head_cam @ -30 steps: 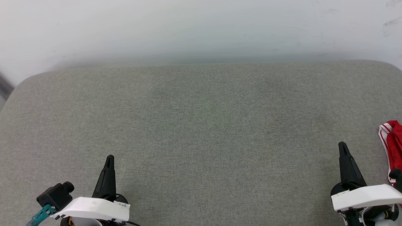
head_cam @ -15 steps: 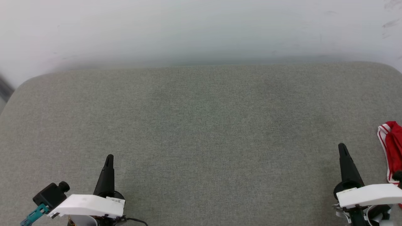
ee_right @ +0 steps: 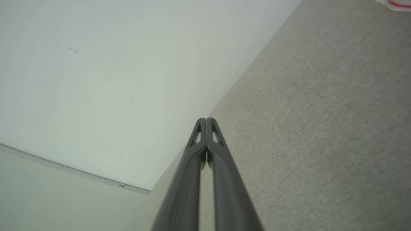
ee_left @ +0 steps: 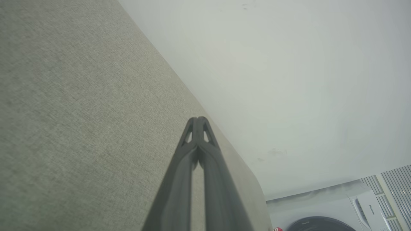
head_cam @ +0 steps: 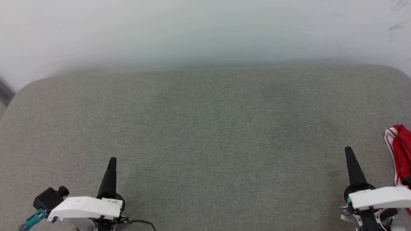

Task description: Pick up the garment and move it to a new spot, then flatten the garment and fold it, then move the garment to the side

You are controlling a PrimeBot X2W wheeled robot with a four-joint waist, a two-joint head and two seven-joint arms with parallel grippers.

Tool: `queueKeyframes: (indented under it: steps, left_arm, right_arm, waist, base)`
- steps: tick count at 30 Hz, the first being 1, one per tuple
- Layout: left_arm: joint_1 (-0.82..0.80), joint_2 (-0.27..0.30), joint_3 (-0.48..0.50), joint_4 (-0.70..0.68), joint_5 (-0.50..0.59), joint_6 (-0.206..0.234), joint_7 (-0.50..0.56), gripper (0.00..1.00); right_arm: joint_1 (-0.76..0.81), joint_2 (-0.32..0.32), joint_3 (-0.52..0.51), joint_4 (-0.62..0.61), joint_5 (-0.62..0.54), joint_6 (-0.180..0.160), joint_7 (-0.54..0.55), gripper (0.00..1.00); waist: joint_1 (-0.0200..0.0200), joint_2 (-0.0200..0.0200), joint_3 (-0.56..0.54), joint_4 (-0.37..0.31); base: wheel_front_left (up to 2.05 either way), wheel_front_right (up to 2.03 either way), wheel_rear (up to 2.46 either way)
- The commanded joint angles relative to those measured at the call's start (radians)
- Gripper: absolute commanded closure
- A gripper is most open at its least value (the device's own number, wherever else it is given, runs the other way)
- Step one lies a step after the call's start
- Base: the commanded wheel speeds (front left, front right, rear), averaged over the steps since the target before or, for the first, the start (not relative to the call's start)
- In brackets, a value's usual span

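Grey cushion (head_cam: pixel 205 128) bears the garment (head_cam: pixel 403 150) running near-to-far; left hand (head_cam: pixel 111 159) and right hand (head_cam: pixel 347 149) both closed.

Probably a laundry corner: washing machine (ee_left: pixel 321 223) near grey fabric-covered surface (head_cam: pixel 205 128), plain white wall (head_cam: pixel 205 29).

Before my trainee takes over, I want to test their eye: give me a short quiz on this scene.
1. True or false: the garment lies at the head view's left edge.
2. The right gripper is: A open; B shut on the garment; C shut and empty.
3. Which is nearer the garment, the left gripper or the right?
Key: 1 false, it lies at the right edge; 2 C; 3 right.
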Motion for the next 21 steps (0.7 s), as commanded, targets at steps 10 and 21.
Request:
queueKeyframes:
  steps: [10, 21]
  left_arm:
    - [-0.031, 0.005, 0.011, 0.010, -0.125, -0.002, 0.033, 1.00]
    - [-0.040, 0.004, 0.018, 0.024, -0.228, -0.002, 0.062, 1.00]
  right_arm:
    - [-0.030, 0.007, -0.011, 0.005, 0.126, 0.000, 0.035, 1.00]
    - [-0.035, 0.012, -0.018, 0.015, 0.228, 0.000, 0.064, 1.00]
  waist:
    - [-0.0001, -0.0001, -0.006, -0.001]
    - [-0.0001, -0.0001, -0.013, -0.002]
  base:
    - [0.00, 0.00, 0.00]
    - [0.00, 0.00, 0.00]
